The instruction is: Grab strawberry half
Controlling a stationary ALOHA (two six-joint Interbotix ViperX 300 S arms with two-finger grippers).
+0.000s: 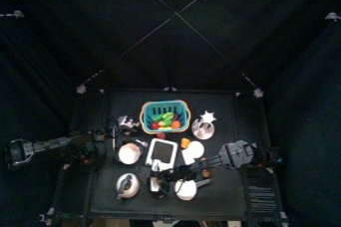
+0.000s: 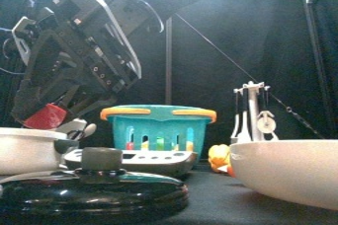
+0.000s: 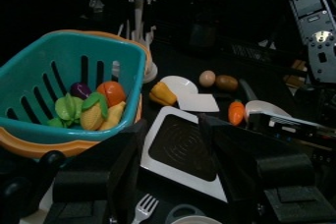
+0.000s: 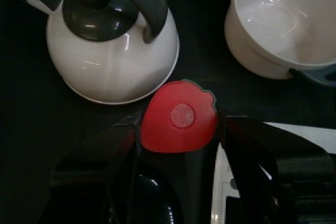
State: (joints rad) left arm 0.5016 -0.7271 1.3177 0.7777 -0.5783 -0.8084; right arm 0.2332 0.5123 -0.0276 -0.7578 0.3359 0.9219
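The strawberry half is a flat red piece that fills the gap between the two black jaws of my right gripper, which touch it on both sides. Below it are a white lidded pot and a white bowl. The left wrist view shows a carrot beyond the toy stove. In the front view a red piece hangs at the lower end of a black arm, above the pot. My left arm rests at the table's left.
A teal basket of toy vegetables stands at the back middle, with a white utensil rack beside it. An egg and a potato lie past the stove. A wide white bowl and a black pot lid sit at the table's front edge.
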